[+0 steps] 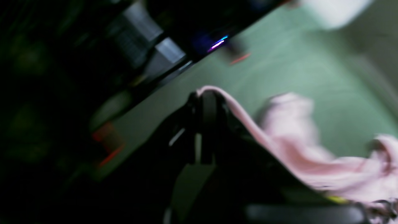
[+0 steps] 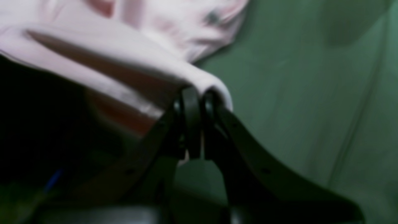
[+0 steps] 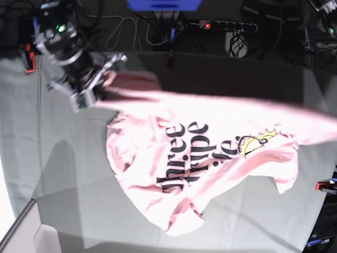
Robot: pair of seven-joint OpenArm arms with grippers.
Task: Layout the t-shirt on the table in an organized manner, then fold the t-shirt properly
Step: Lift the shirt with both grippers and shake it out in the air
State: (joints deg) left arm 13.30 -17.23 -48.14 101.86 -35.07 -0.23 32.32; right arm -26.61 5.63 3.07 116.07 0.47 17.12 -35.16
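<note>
A: Right wrist view first: right end effector (image 2: 197,102) pinching a folded edge of the t-shirt (image 2: 130,62), jaws nearly touching.

B: Left end effector (image 1: 206,102) gripping another edge likewise, stretching it above the surface (image 3: 68,174). Probably still laying out.

A: Next: pulling taut, lowering flat. Counting one shirt, two end effectors, one surface.

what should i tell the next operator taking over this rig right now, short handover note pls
Left gripper: jaws shut on the t-shirt edge.
Right gripper: jaws shut on the t-shirt edge too.
T-shirt: stretched between both arms, top edge lifted, the rest draped on the table, lettering facing up, lower hem rumpled.
Done: both grips made.
Left: spread it flat and smooth, then fold.
</note>
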